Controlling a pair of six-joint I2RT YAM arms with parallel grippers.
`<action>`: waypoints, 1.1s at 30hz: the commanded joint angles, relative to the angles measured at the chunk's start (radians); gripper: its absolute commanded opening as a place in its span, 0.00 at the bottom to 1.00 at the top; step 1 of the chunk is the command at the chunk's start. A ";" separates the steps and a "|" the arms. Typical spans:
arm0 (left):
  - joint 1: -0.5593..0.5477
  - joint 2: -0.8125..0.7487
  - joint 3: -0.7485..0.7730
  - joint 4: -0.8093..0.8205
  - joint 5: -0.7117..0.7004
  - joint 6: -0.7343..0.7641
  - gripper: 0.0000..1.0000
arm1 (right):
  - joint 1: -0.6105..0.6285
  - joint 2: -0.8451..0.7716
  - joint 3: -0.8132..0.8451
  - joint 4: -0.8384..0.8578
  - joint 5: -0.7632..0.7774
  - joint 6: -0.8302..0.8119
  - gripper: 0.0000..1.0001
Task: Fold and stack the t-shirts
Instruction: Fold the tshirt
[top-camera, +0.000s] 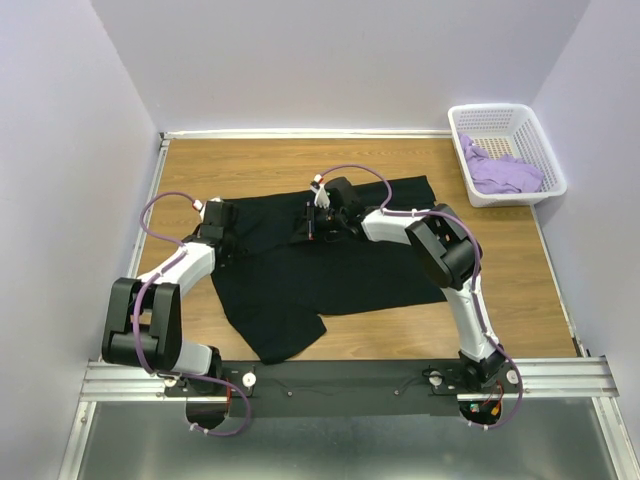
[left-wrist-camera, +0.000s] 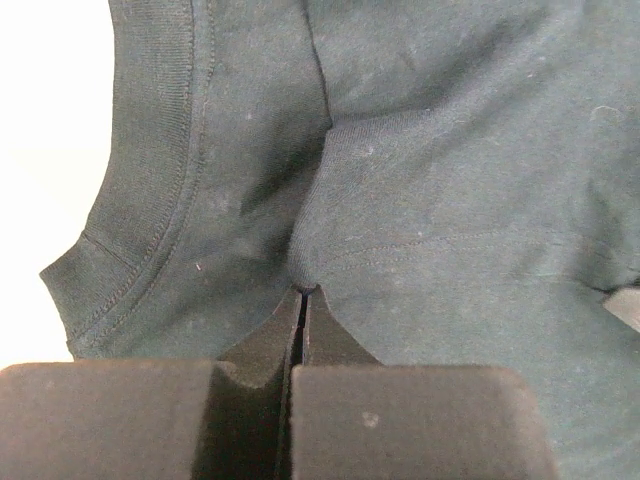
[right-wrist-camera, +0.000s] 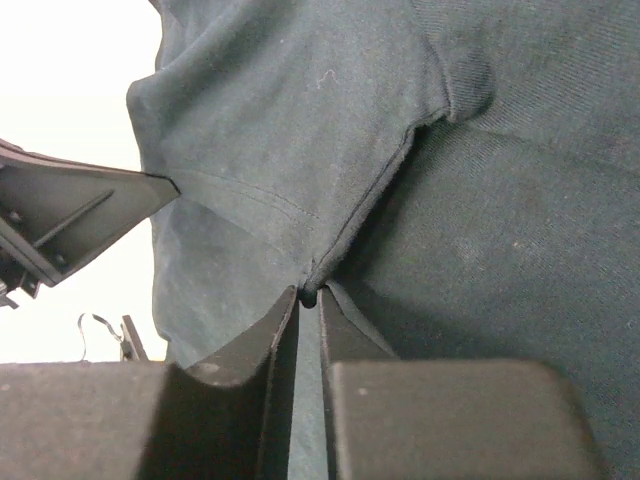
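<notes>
The black t-shirt (top-camera: 330, 265) lies spread on the wooden table (top-camera: 520, 270), one sleeve hanging toward the near edge. My left gripper (top-camera: 225, 235) sits at the shirt's left edge. In the left wrist view the left gripper (left-wrist-camera: 303, 290) is shut, pinching a ridge of black cloth (left-wrist-camera: 450, 180) beside the ribbed collar (left-wrist-camera: 160, 150). My right gripper (top-camera: 314, 222) rests on the shirt's upper middle. In the right wrist view the right gripper (right-wrist-camera: 310, 297) is closing on a folded hem of the black cloth (right-wrist-camera: 300, 120). The lavender t-shirt (top-camera: 503, 172) lies crumpled in the basket.
A white lattice basket (top-camera: 520, 120) stands at the back right corner of the table. Pale walls close in the table at the back and on both sides. A metal rail (top-camera: 350, 378) carrying both arm bases runs along the near edge.
</notes>
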 joint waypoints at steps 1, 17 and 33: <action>-0.006 -0.036 0.029 -0.037 0.000 -0.013 0.00 | 0.007 0.023 0.019 0.016 -0.006 0.003 0.15; -0.006 -0.051 -0.001 -0.057 0.137 -0.090 0.00 | 0.000 -0.032 -0.014 -0.009 0.021 -0.020 0.01; -0.006 -0.033 -0.021 -0.046 0.158 -0.090 0.00 | -0.027 -0.078 -0.015 -0.081 0.034 -0.071 0.01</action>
